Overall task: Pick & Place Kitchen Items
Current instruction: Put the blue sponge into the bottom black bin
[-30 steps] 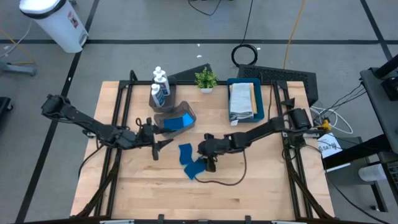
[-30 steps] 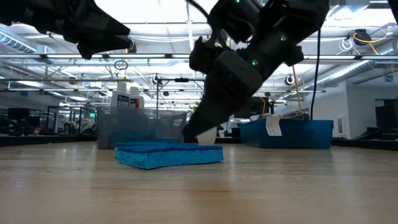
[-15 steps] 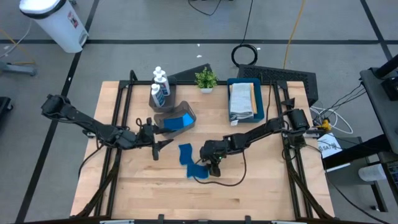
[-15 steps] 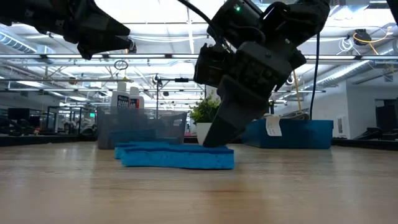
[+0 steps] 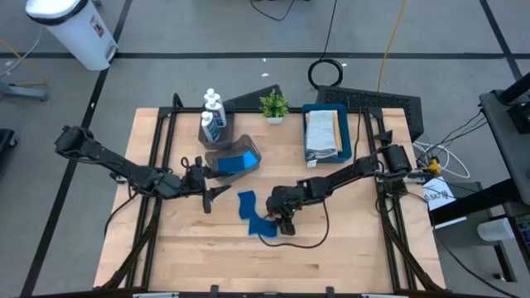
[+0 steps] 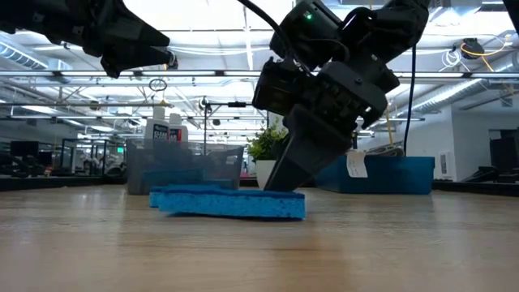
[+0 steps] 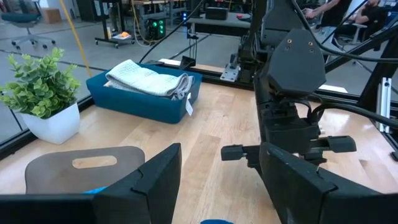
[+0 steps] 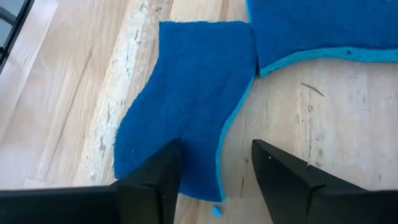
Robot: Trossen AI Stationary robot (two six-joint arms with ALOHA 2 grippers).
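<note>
Two blue sponges lie flat on the wooden table: one [image 5: 247, 203] nearer the middle, one [image 5: 262, 227] closer to the near edge, also seen in the low view [image 6: 231, 203]. My right gripper [image 5: 281, 220] slants down over the nearer sponge [image 8: 186, 93], open, one finger over the sponge's end and one over bare wood [image 8: 216, 149]. My left gripper [image 5: 209, 197] hangs open above the table beside a grey bin [image 5: 232, 157] that holds a third blue sponge. White bottles [image 5: 214, 116] stand behind the bin. My right gripper slants down from the table's right side. One fingertip [image 8: 163, 163] lies on the top face of the nearer sponge at its end [image 8: 186, 162], the other [image 8: 273, 165] over the wood beside the sponge's edge. The sponge lies flat on the table; nothing is pinched.
A blue tray [image 5: 346, 141] with folded cloths sits at the far right, a small potted plant [image 5: 274, 105] next to it. My right arm's cable [image 5: 310, 240] trails over the table. Bare wood stretches along the near edge.
My right gripper has sunk toward the table and tipped more steeply downward onto the nearer sponge. That sponge has slid a little toward the table's right edge, staying flat.
</note>
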